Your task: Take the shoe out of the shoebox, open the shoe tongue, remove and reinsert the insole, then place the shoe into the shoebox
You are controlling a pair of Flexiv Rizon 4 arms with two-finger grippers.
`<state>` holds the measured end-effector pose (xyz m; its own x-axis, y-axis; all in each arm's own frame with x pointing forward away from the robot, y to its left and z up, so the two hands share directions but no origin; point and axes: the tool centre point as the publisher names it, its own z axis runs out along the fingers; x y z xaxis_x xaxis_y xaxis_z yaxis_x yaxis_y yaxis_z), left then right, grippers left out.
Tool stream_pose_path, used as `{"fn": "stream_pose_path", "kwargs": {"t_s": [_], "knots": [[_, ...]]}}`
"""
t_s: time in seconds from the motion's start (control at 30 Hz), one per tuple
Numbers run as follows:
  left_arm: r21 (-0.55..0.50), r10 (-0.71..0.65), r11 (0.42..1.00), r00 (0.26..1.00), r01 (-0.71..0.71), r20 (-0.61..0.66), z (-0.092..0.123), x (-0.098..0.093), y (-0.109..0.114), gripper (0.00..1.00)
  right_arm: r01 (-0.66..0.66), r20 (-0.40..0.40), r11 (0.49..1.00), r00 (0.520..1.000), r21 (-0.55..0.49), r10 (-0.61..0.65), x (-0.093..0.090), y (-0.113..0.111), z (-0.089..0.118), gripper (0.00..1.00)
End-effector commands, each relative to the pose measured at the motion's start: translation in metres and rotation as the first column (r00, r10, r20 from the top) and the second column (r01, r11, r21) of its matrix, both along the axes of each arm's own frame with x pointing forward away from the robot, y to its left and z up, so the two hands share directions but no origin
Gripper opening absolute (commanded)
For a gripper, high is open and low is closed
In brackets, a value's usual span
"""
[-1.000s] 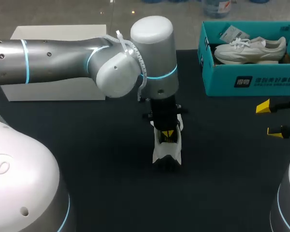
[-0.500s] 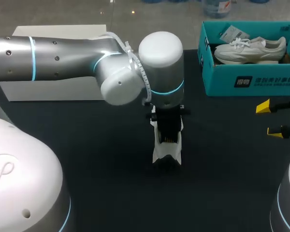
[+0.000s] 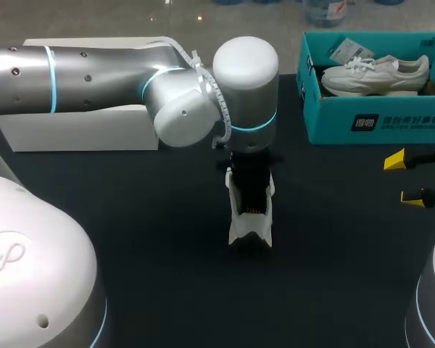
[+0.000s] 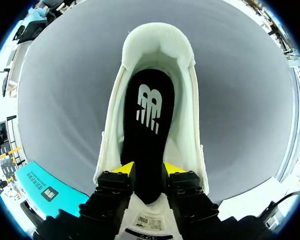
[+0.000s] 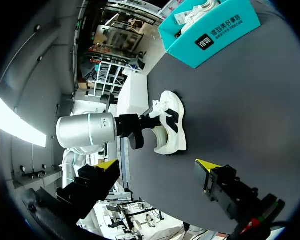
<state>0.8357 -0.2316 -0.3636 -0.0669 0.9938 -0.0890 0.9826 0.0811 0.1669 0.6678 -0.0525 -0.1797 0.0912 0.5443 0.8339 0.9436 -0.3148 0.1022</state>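
Insole step, I'd say: left gripper (image 4: 148, 169) clamped on the insole (image 4: 147, 107) inside the shoe (image 4: 157, 42); next needs a steady slide along the shoe.

Silver left arm (image 3: 94, 69), cyan rings, white domed joints, black yellow-tipped jaws

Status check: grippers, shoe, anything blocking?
Left gripper shut on insole, inside shoe on table. Right gripper open, near shoebox. Shoebox holds second shoe; path between clear.
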Motion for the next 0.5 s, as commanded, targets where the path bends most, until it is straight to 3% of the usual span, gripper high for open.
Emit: {"fn": "stream_pose_path", "kwargs": {"t_s": [0.03,0.27,0.5], "knots": [[-0.003,-0.006,1.0,1.0,0.006,-0.007,0.007,-0.003,0.002,1.0,0.006,0.001,1.0,1.0,-0.003,-0.006,-0.004,0.0,0.001,1.0],[-0.003,-0.025,1.0,1.0,0.025,-0.001,0.017,-0.008,0.004,1.0,0.006,0.001,1.0,1.0,-0.003,-0.006,-0.004,0.0,0.001,1.0],[-0.003,-0.015,1.0,1.0,0.015,0.012,0.022,0.004,0.0,1.0,0.006,0.001,1.0,1.0,-0.003,-0.006,-0.004,0.0,0.001,1.0]]}}
